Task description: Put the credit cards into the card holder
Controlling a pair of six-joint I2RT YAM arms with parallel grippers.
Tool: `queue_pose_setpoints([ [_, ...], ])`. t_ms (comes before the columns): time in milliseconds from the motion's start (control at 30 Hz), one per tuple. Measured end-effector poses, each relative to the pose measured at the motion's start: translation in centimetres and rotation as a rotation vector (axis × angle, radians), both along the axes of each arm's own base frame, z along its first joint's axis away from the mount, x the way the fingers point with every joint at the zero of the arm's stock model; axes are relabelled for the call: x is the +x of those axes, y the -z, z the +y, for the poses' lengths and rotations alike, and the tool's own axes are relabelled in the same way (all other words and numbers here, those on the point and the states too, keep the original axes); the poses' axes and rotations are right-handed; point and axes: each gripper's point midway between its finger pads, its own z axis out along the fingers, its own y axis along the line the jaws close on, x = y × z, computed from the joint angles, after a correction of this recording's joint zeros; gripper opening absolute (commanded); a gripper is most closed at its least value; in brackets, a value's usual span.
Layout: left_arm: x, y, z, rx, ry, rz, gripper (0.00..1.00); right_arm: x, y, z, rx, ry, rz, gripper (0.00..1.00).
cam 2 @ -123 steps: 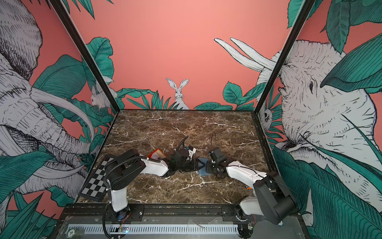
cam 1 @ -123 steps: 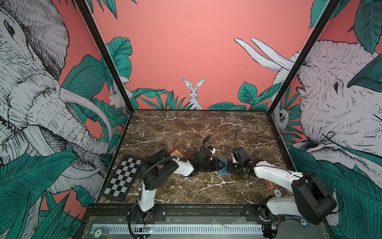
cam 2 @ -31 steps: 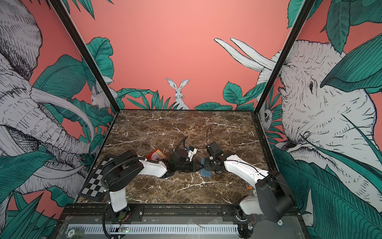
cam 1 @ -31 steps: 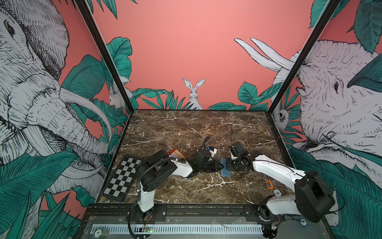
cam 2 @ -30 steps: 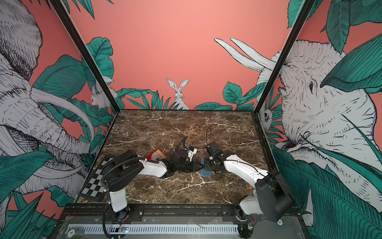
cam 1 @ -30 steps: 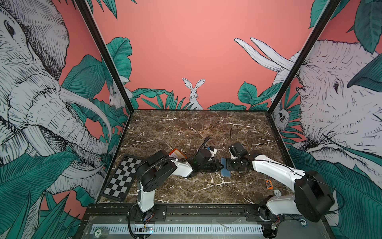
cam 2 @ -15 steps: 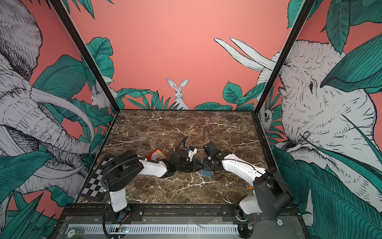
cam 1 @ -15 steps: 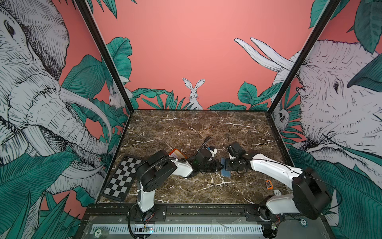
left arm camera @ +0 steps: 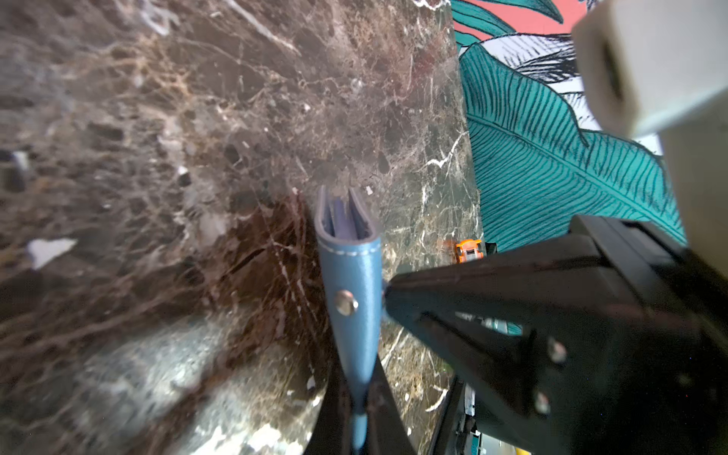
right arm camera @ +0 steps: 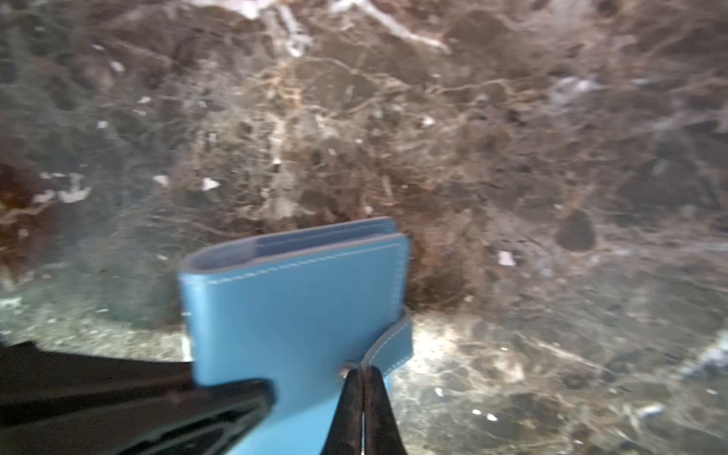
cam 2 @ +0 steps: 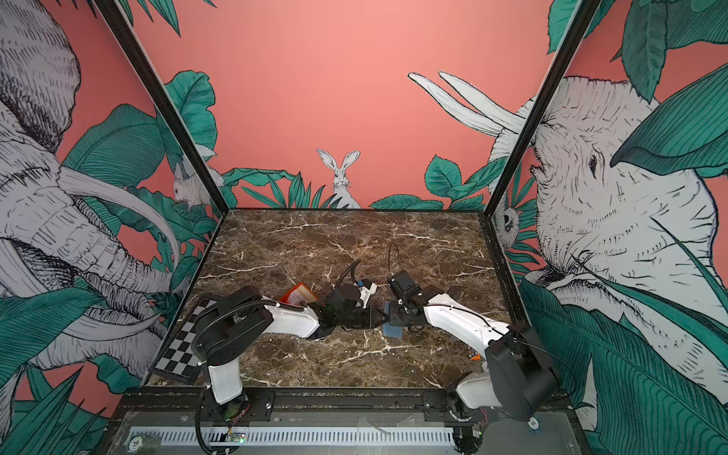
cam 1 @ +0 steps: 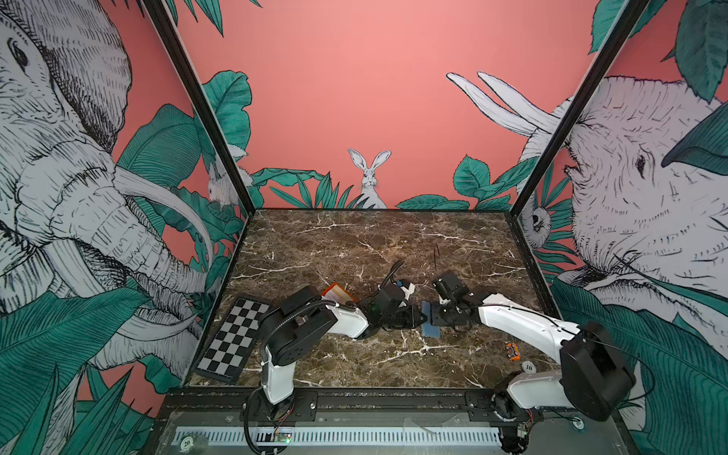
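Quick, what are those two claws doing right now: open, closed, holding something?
Left gripper: closed on the card holder.
Right gripper: closed, pinching the card holder's snap tab.

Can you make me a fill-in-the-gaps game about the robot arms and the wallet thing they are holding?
1. The card holder is coloured ___.
2. The left gripper and the right gripper both pinch it, so ___ grippers hold it.
3. In both top views the checkerboard lies on the ___ side of the table.
4. The long-eared painted animal is a ___.

Missing words: blue; two; left; rabbit
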Motion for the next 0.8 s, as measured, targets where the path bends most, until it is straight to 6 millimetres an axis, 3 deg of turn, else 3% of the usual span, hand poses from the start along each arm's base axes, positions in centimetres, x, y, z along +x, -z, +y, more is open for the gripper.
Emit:
queue_pose_setpoints([
  [333, 0.0, 0.1, 0.1, 0.010, 0.000, 0.002, 0.00, 0.0, 0.1, -0.7, -0.032, 0.011, -0.002, 0.00],
  [800, 0.0, 0.5, 0.3, 0.027, -0.003, 0.001, 0.00, 0.2, -1.4, 0.1, 0.032, 0.001, -0.042, 0.00],
])
